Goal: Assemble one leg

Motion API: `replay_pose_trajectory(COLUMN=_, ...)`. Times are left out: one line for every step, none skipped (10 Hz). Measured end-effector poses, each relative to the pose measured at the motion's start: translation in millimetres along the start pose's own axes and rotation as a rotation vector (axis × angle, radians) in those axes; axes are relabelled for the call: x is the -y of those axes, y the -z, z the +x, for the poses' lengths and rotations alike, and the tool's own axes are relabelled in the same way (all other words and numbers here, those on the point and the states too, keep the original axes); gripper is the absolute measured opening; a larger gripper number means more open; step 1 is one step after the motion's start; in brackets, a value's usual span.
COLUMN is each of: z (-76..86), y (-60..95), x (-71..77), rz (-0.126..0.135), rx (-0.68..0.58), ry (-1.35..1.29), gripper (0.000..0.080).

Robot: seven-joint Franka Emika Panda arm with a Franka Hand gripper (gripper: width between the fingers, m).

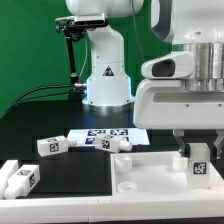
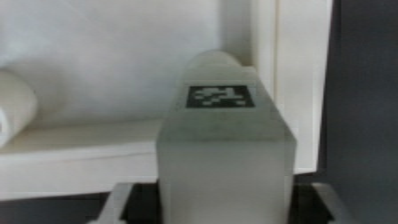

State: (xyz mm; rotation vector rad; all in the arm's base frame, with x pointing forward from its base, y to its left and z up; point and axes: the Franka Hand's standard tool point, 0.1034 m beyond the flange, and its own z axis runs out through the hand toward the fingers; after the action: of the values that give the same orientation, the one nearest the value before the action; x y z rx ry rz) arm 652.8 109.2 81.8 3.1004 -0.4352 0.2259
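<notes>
My gripper (image 1: 197, 152) is at the exterior view's right and is shut on a leg (image 1: 198, 166), a short white block with a black-and-white tag. It holds the leg upright at the right end of the large white tray-like piece (image 1: 140, 176). I cannot tell whether the leg's lower end touches the tray. In the wrist view the leg (image 2: 222, 120) fills the middle between my fingers (image 2: 130, 198), with the tray's white wall (image 2: 107, 70) behind it. More legs lie on the black table: one (image 1: 50, 146) left of the marker board, one (image 1: 20, 178) at the front left.
The marker board (image 1: 100, 135) lies flat on the table behind the tray. Another small white tagged part (image 1: 122, 145) lies at its near edge. The robot's white base (image 1: 106, 70) stands behind it, before a green backdrop.
</notes>
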Motion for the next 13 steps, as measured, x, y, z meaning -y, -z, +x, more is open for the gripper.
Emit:
replay_pose_trajectory(z=-0.7, y=0.4, x=-1.1, rz=-0.014, rx=-0.009, ry=-0.136, gripper=0.0285)
replay_pose_trajectory(z=-1.3, y=0.6, x=-3.7, rz=-0.026, rx=0.006, ry=-0.294, gripper=0.0285)
replay_pose_trajectory(z=-0.5, y=1.1, x=-6.3, rz=-0.027, rx=0.02, ry=-0.436, gripper=0.0285)
replay_pose_trajectory(z=-1.0, y=1.1, x=-9.1, rz=-0.025, rx=0.04, ry=-0.594, gripper=0.0285)
replay_pose_trajectory(z=-1.3, y=-0.3, x=-12.2, rz=-0.017, rx=0.059, ry=-0.741, gripper=0.0285)
replay_pose_trajectory(z=-3.1, y=-0.9, x=-13.0, rz=-0.011, rx=0.077, ry=-0.876, gripper=0.0285)
replay_pose_trajectory(z=-4.4, y=-0.8, x=-13.9, rz=-0.015, rx=0.094, ry=-1.017, gripper=0.0285)
replay_pose_trajectory(z=-5.9, y=-0.7, x=-13.3, rz=-0.017, rx=0.105, ry=-1.153, gripper=0.0285)
replay_pose_trajectory(z=-7.2, y=-0.6, x=-13.1, rz=-0.026, rx=0.108, ry=-1.262, gripper=0.0287)
replay_pose_trajectory(z=-7.3, y=-0.5, x=-13.3, rz=-0.028, rx=0.107, ry=-1.272, gripper=0.0287)
replay_pose_trajectory(z=-7.0, y=-0.5, x=-13.2, rz=-0.025, rx=0.107, ry=-1.236, gripper=0.0289)
replay_pose_trajectory(z=-5.8, y=0.0, x=-12.7, rz=-0.019, rx=0.098, ry=-1.15, gripper=0.0289)
replay_pose_trajectory(z=-3.2, y=1.9, x=-10.4, rz=0.0, rx=0.086, ry=-0.919, gripper=0.0456)
